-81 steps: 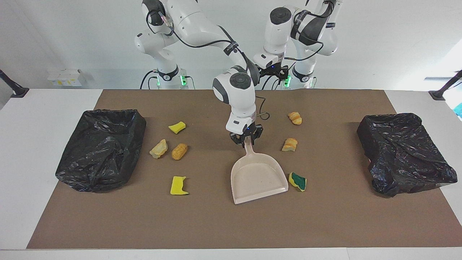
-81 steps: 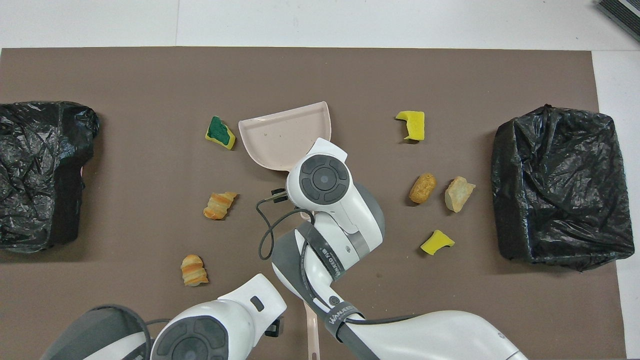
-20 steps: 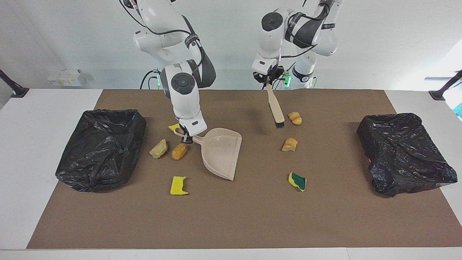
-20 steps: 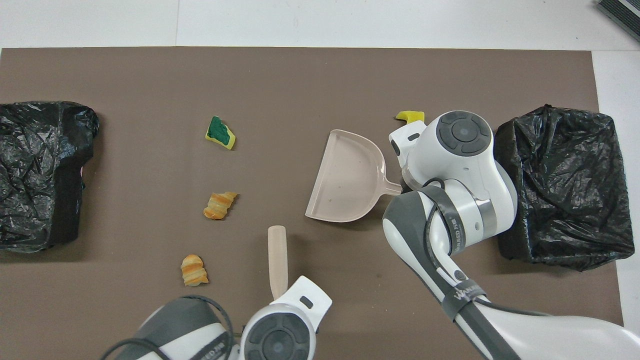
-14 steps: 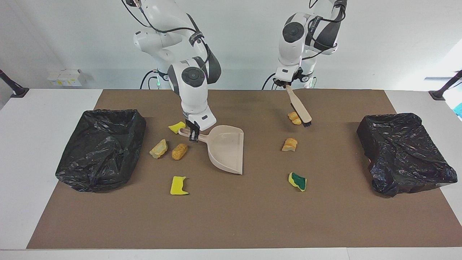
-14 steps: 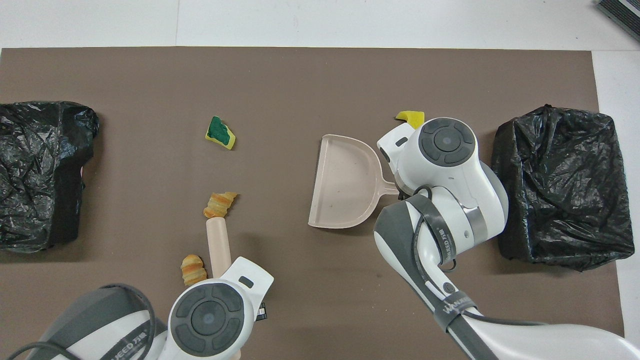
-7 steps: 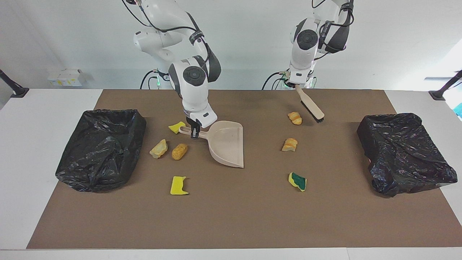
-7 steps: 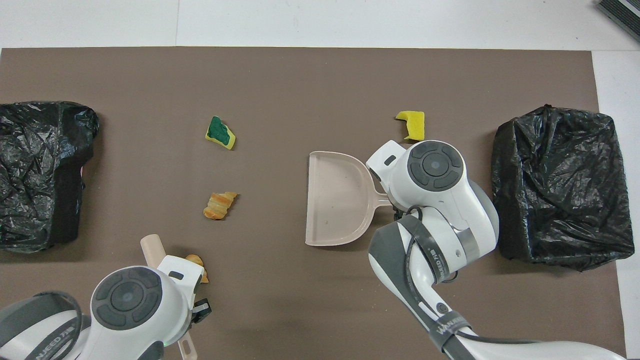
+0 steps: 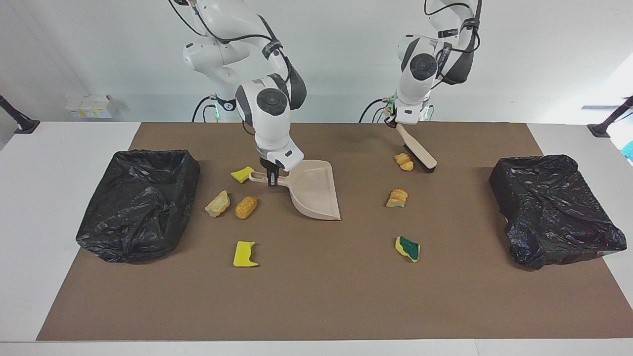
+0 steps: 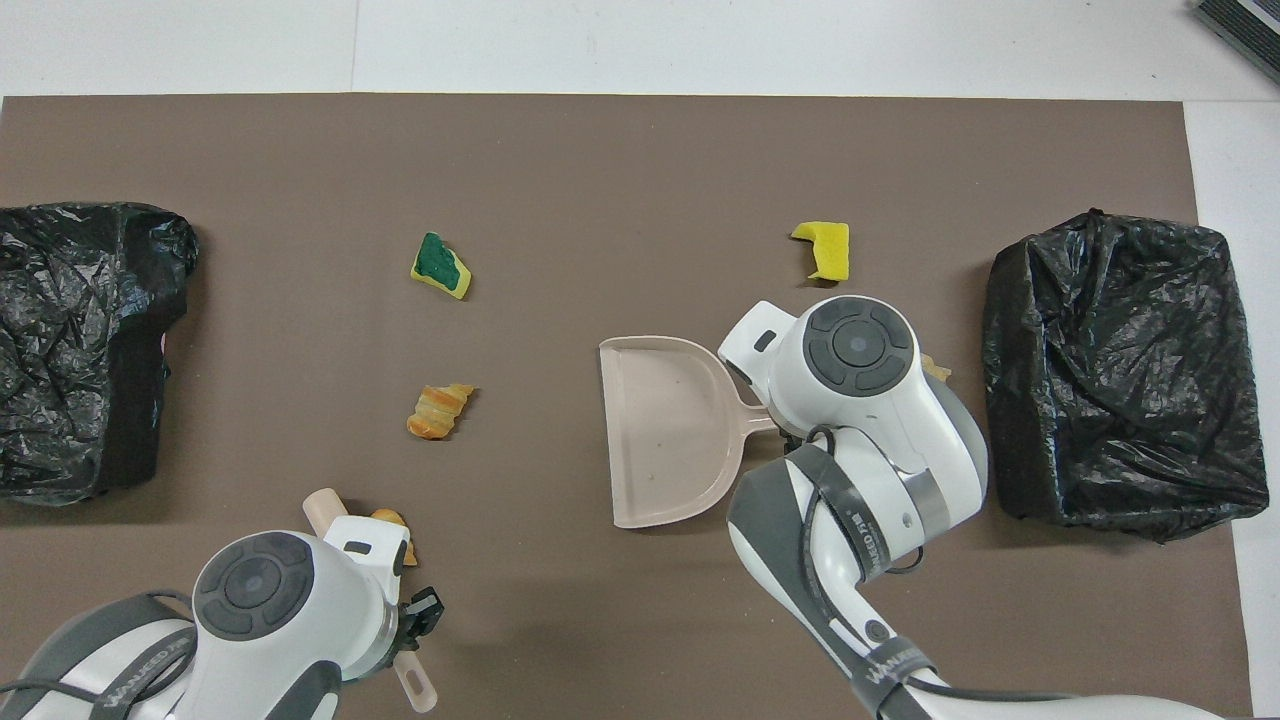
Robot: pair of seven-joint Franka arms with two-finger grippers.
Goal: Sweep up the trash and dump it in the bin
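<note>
My right gripper (image 9: 270, 179) is shut on the handle of the beige dustpan (image 9: 314, 194), whose mouth faces the left arm's end of the table. My left gripper (image 9: 398, 124) is shut on the beige hand brush (image 9: 418, 154). Its black bristles are down right beside a croissant-like lump (image 9: 404, 161). Other trash lies on the mat: a second bread lump (image 9: 397, 198), a yellow-and-green sponge (image 9: 408, 248), a yellow sponge piece (image 9: 242, 174) by the dustpan handle, a pale lump (image 9: 217, 203), an orange lump (image 9: 246, 207) and another yellow piece (image 9: 245, 254). In the overhead view the dustpan (image 10: 670, 430) shows.
A bin lined with a black bag (image 9: 138, 202) stands at the right arm's end of the brown mat, and another (image 9: 554, 207) at the left arm's end. The white table edge (image 9: 29, 222) surrounds the mat.
The right gripper has carried the dustpan a little nearer the robots and turned its mouth. The left gripper has swung the brush back in, so its bristles now sit beside the croissant lump.
</note>
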